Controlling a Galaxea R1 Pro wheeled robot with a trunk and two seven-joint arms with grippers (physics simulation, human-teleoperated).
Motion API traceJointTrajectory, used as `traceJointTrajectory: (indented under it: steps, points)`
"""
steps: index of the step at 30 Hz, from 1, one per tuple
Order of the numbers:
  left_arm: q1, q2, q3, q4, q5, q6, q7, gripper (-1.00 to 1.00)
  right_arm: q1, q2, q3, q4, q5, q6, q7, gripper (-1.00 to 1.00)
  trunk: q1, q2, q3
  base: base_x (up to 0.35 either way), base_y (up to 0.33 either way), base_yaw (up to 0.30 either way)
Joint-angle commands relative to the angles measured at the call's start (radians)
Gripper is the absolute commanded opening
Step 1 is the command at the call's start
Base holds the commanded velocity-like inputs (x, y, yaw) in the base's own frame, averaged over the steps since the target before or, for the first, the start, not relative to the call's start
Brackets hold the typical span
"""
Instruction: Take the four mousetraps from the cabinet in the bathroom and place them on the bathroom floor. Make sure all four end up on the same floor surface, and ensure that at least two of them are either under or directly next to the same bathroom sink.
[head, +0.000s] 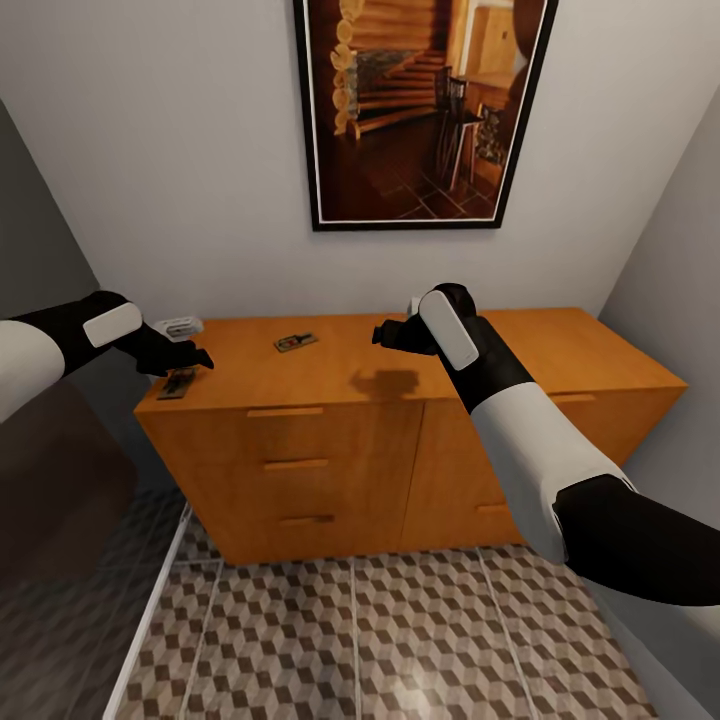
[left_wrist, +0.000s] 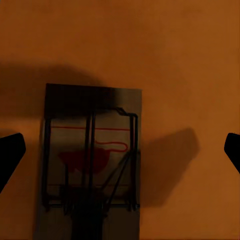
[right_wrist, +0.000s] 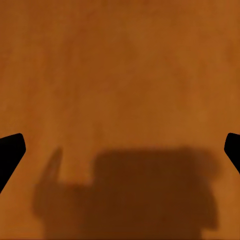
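The orange-brown cabinet (head: 330, 440) stands against the back wall. On its top lie two mousetraps: one (head: 296, 342) left of the middle and one (head: 177, 384) at the front left corner. My left gripper (head: 195, 360) hovers just above that corner mousetrap (left_wrist: 90, 165), open, its fingertips (left_wrist: 11, 152) wide apart on either side. My right gripper (head: 384, 333) hangs over bare cabinet top (right_wrist: 120, 75) near the middle, open and empty, casting a shadow below it. The cube-patterned bathroom floor (head: 400, 630) lies in front. The bathroom sink is out of view.
A small pale object (head: 181, 326) lies at the cabinet's back left corner. A framed picture (head: 420, 110) hangs above. Grey walls close in on both sides. A white strip (head: 150, 610) and a dark translucent panel (head: 60, 540) border the floor at the left.
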Motion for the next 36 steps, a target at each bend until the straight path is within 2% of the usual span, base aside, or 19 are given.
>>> traceJointTrajectory:
  steps: [1, 12, 26, 27, 36]
  points:
    - [-0.002, 0.001, -0.006, -0.002, 0.005, 0.000, -0.001, 1.00, -0.001, 0.000, 0.002, 0.000, -0.010, 0.001, -0.010, 1.00, 0.004, -0.008, -0.004, 0.000, 0.000, 0.000]
    - [-0.002, 0.001, -0.006, -0.004, 0.005, 0.001, -0.001, 1.00, -0.002, 0.000, 0.002, 0.000, -0.010, 0.001, -0.010, 1.00, 0.046, -0.085, -0.039, 0.000, 0.000, 0.000]
    - [-0.002, 0.001, -0.006, -0.003, 0.005, 0.000, 0.000, 1.00, -0.001, 0.000, 0.002, 0.000, -0.010, 0.001, -0.010, 1.00, 0.046, -0.085, -0.039, 0.000, 0.000, 0.000]
    - [-0.002, 0.001, -0.006, -0.003, 0.005, 0.000, 0.000, -1.00, -0.001, 0.000, 0.002, 0.000, -0.010, 0.001, -0.010, 1.00, 0.046, -0.085, -0.039, 0.000, 0.000, 0.000]
    - [-0.002, 0.001, -0.006, -0.001, 0.005, -0.001, 0.000, -1.00, -0.002, 0.000, 0.002, 0.001, -0.010, 0.001, -0.010, 1.00, 0.046, -0.085, -0.039, 0.000, 0.000, 0.000]
